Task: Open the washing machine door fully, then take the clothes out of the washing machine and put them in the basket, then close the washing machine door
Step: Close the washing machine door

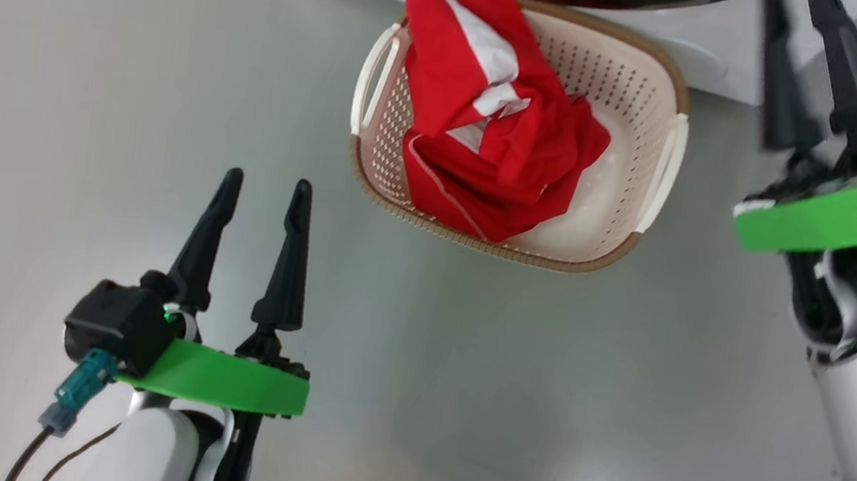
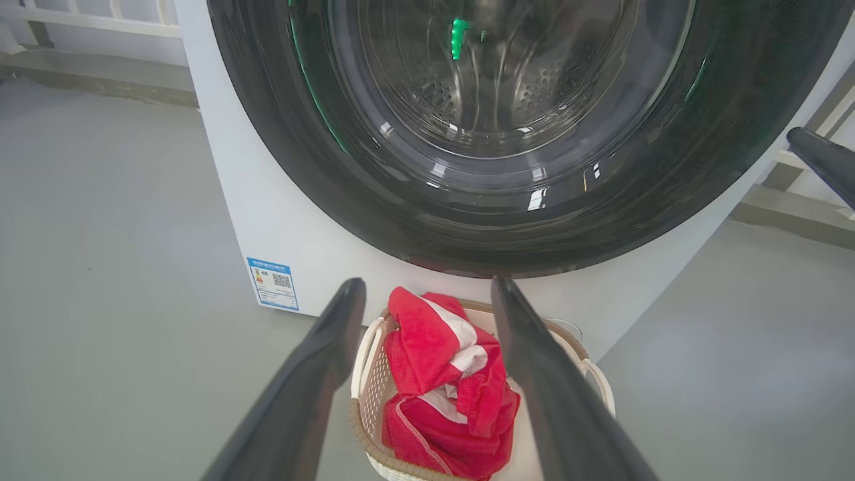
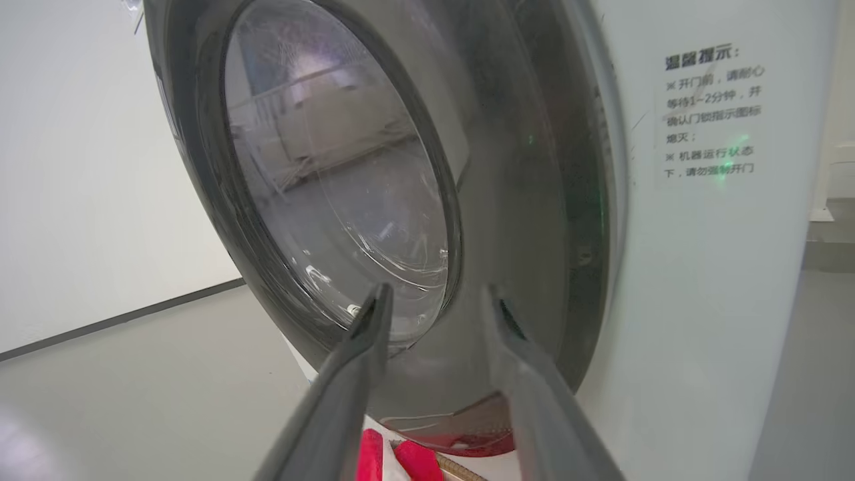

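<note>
**Last step: the door looks shut, the claws are free**

The clothes (image 1: 504, 144) lie in the basket (image 1: 617, 68), which stands on the floor (image 1: 459, 397) just in front of the washing machine (image 2: 320, 254). The washing machine door (image 2: 601, 220) lies against the white front, so I judge that the closing step is in hand or nearly finished. Whether the latch is caught, I cannot tell.

The right claw (image 3: 437, 290) is close to the lower black rim of the door, with its two fingers a little apart and nothing between them. The left claw (image 1: 268, 180) hangs low over the floor, fingers wide apart and empty.

The next move, I think, calls for a firm push on the rim if the latch is not caught, and then for drawing the right arm away without catching the basket.

The garment is soft red cloth with white panels, crumpled in a heap. The basket is cream plastic full of small holes, with a brown woven-look edge. The door rim is glossy black, and its glass (image 3: 334, 167) bulges like a bowl. Behind it, the steel drum (image 2: 467, 87) shows its perforations.
</note>
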You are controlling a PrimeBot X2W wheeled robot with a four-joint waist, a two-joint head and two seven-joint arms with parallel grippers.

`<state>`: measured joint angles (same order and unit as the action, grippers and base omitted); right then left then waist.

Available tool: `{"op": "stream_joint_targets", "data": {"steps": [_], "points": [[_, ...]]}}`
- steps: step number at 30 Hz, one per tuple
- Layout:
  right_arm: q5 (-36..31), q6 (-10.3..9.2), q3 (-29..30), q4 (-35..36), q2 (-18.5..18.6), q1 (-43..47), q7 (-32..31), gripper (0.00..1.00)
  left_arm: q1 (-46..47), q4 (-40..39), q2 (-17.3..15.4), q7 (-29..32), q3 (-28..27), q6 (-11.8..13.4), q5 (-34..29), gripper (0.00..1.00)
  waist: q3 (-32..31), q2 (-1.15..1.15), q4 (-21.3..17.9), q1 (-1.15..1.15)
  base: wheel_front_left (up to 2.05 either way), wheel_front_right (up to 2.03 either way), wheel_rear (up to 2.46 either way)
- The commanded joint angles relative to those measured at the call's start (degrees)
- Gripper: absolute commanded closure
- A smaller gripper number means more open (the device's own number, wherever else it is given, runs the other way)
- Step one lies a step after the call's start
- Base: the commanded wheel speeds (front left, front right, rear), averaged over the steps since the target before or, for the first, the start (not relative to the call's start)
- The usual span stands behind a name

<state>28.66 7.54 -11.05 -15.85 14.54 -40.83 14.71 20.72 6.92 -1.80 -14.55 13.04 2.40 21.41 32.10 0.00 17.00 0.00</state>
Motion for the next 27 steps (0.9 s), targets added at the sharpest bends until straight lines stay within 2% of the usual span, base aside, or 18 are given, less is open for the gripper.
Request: {"op": "stream_joint_targets", "data": {"steps": [1, 14, 27], "points": [[0.3, -0.05, -1.6, 1.8, -1.0, 3.4, 0.3, 0.00, -2.1, -0.7, -1.1, -0.4, -2.8, -0.8, -1.4, 0.00, -3.0, 0.00, -2.4, 0.00, 0.00, 0.00, 0.00], [0.7, -0.05, -1.1, 0.8, -2.5, 15.2, 0.3, 0.00, -4.8, 1.9, -1.1, -0.4, -7.5, -3.7, -5.7, 0.00, -10.5, 0.00, -7.4, 0.00, 0.00, 0.00, 0.00], [0.8, -0.05, 2.5, 1.1, -4.5, 26.9, 0.3, 0.00, -9.0, 3.9, -1.1, -0.4, -12.5, -6.7, -10.4, 0.00, -17.1, 0.00, -13.4, 0.00, 0.00, 0.00, 0.00]]}}
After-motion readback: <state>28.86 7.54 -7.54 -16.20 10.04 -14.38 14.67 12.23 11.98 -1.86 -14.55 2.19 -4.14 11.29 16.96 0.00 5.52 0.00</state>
